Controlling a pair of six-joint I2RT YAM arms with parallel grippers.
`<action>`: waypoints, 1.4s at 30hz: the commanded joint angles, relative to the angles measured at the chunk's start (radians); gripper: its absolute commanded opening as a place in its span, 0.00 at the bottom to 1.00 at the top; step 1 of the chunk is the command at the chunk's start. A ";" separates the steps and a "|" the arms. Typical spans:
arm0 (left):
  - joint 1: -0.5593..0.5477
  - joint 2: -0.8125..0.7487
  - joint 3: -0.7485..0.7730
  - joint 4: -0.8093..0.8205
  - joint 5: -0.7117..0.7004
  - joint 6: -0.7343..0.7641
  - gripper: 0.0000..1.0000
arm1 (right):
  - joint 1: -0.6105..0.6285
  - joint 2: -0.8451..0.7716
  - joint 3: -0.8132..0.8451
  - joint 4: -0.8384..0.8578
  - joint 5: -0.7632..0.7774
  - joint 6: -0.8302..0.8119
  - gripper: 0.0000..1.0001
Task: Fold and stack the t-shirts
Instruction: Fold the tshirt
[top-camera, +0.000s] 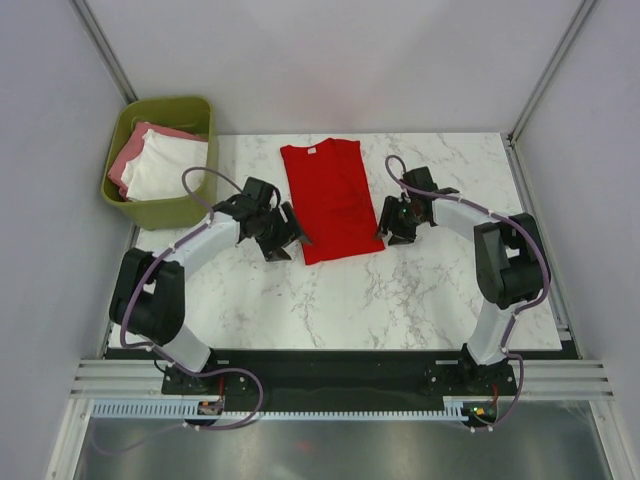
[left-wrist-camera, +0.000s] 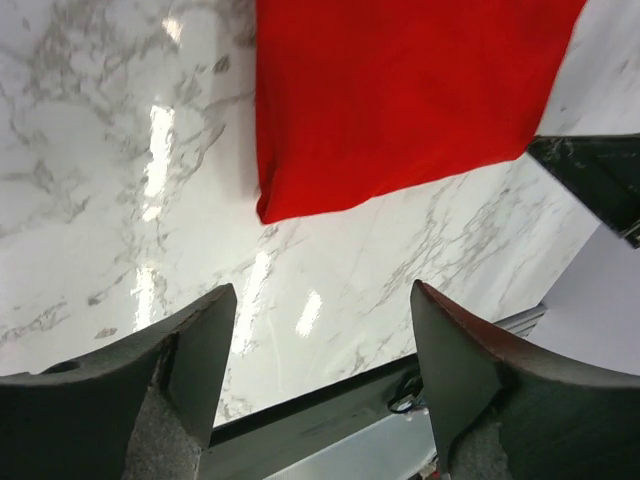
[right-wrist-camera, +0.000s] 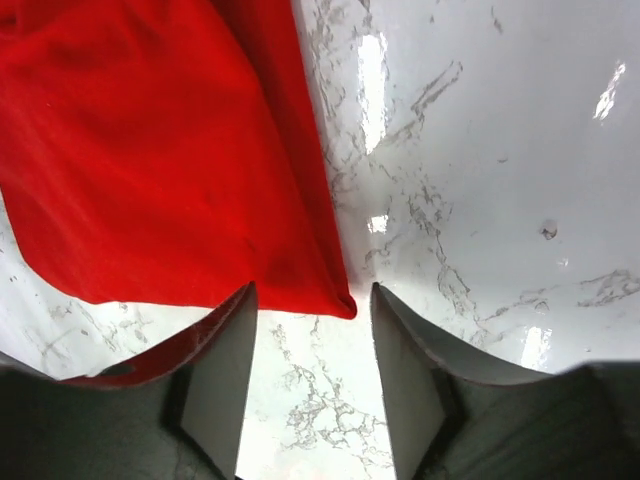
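Red t-shirt (top-camera: 330, 200) lies folded lengthwise; left gripper (top-camera: 283, 232) and right gripper (top-camera: 392, 225) both spread, empty; next likely pinch its 2 near corners

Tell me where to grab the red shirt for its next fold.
Take the red shirt by its two near hem corners, with the left gripper coming from the left and the right gripper from the right. The shirt lies flat as a long strip, collar at the far end. Those corners sit free on the table beside each open gripper, so they are probably the easiest edges to pinch.
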 joint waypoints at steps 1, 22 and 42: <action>-0.013 -0.028 -0.080 0.075 0.021 -0.011 0.76 | -0.003 -0.002 -0.026 0.085 -0.046 -0.020 0.56; -0.133 -0.117 -0.302 0.132 -0.015 -0.027 0.54 | 0.006 -0.252 -0.406 0.086 -0.114 0.012 0.01; -0.227 -0.009 -0.307 0.245 -0.009 -0.028 0.39 | 0.007 -0.376 -0.480 0.028 -0.121 0.003 0.01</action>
